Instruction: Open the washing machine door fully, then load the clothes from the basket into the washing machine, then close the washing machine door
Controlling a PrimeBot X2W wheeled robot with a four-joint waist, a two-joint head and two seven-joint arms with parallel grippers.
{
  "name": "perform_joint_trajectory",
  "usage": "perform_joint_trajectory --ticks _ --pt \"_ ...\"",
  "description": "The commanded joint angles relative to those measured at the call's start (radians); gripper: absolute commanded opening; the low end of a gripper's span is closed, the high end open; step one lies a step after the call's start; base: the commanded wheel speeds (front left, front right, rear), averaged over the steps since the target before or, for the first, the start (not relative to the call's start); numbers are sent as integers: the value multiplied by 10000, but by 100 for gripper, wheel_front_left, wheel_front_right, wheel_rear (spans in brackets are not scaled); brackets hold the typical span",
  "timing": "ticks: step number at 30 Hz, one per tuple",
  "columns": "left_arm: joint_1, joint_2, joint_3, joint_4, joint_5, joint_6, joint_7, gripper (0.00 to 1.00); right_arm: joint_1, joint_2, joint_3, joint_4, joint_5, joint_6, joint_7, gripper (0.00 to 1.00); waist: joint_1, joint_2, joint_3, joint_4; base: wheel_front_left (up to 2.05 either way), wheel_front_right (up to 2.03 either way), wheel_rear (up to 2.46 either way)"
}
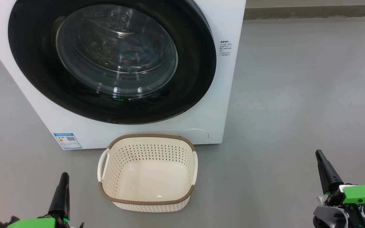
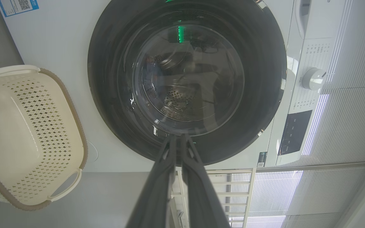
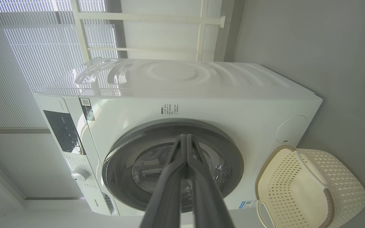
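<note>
The washing machine door (image 1: 112, 60) is shut, its glossy black rim lying flat against the front of the white washing machine (image 1: 223, 95). Through the bulging glass, inside the drum, the clothes (image 1: 126, 53) appear as a dim blue patch with orange-brown flecks; reflections blur their outline. The basket (image 1: 147, 152) stands upright on the grey floor (image 1: 296, 110) just in front of the machine, below the door. Whether its far rim touches the front panel I cannot tell. Its smooth cream bottom shows bare from wall to wall. A blue label sticker (image 1: 67, 140) sits on the machine's lower front, off to the basket's left in the head view.

The left claw (image 1: 64, 176) hangs low at the lower left of the head view, pointing up toward the machine, apart from the basket's near left corner. It is fully closed, gripping nothing and touching nothing. In the left wrist view its two dark fingers (image 2: 157, 180) run together and meet at the tips, with the lower part of the door's black rim behind them.

The right claw (image 1: 319, 155) is at the lower right over bare floor, well apart from the basket, rising from a green casing (image 1: 363, 193). It too is closed tight and holds nothing. In the right wrist view its fingers (image 3: 169, 180) press tip to tip, lined up with the door.
</note>
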Motion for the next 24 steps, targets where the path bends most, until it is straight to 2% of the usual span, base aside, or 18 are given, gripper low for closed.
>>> perform_joint_trajectory --ticks 1,24 --pt "-364 88 328 -166 -77 5 72 0 -391 -56 135 -239 28 19 72 0 0 0 0 0 0 0 0" --pt "-365 88 329 -165 -76 4 73 0 -394 -35 106 -237 3 19 95 0 0 0 0 0 0 0 0"
